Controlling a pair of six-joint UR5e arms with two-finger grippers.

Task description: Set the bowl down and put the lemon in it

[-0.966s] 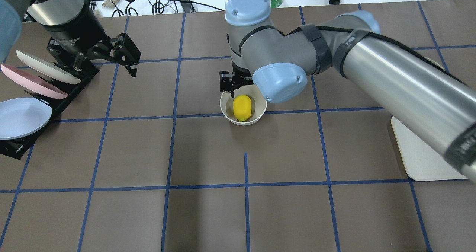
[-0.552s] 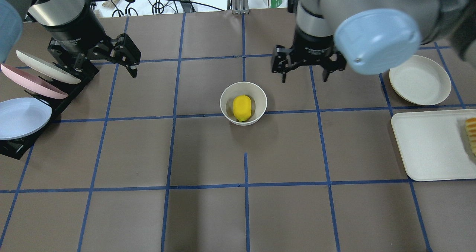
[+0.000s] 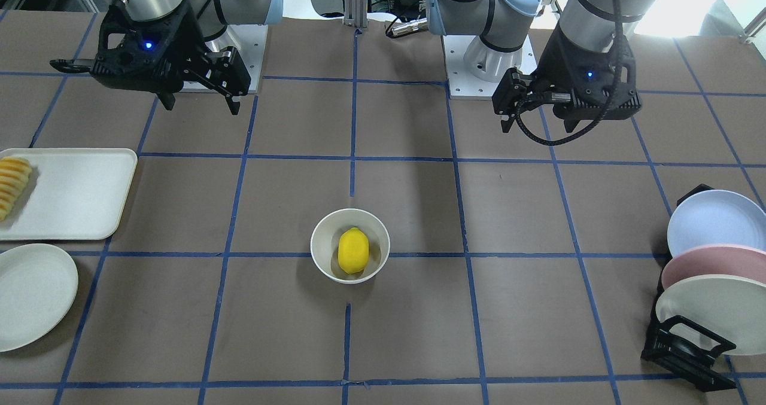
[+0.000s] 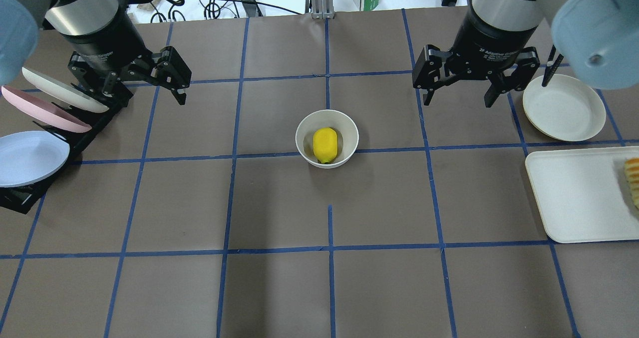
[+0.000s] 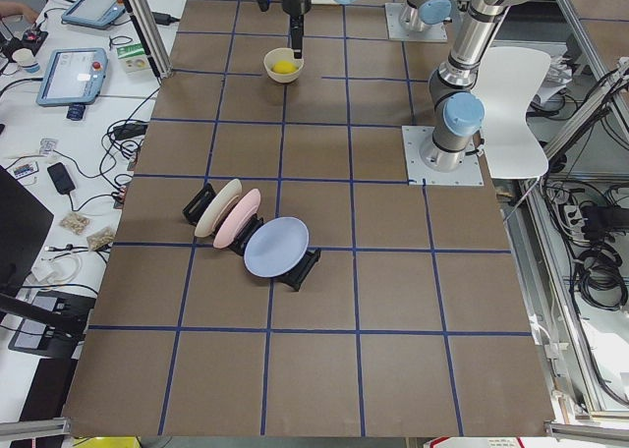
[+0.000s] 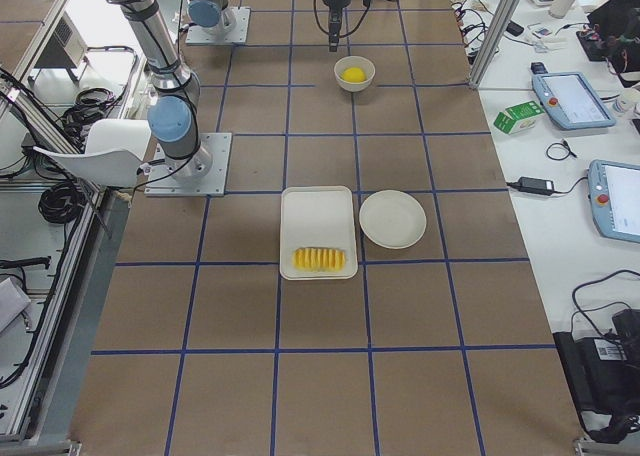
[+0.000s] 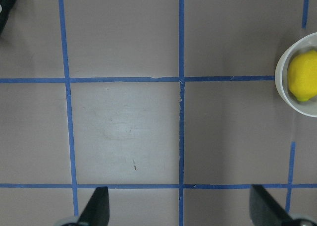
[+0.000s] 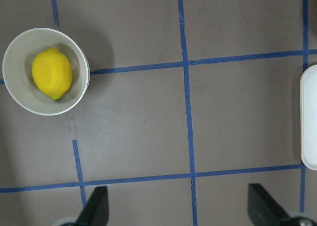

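Note:
The off-white bowl (image 4: 302,131) stands upright near the table's middle with the yellow lemon (image 4: 325,145) lying inside it. Both also show in the front view, bowl (image 3: 320,244) and lemon (image 3: 353,249), and in the right wrist view, bowl (image 8: 81,89) and lemon (image 8: 51,72). My right gripper (image 4: 459,101) is open and empty, raised well to the right of the bowl; its open fingers show in its wrist view (image 8: 179,211). My left gripper (image 4: 135,91) is open and empty at the far left, by the plate rack. The left wrist view shows the bowl (image 7: 281,82) at its right edge.
A black rack (image 4: 75,143) with a white, a pink and a blue plate stands at the left edge. A white tray (image 4: 574,193) with a ridged bread roll lies at the right, with a round off-white plate (image 4: 564,107) behind it.
My right arm has pulled away from over the bowl, up and to the right, with its gripper open. The lemon stays in the bowl. The left arm has barely moved.

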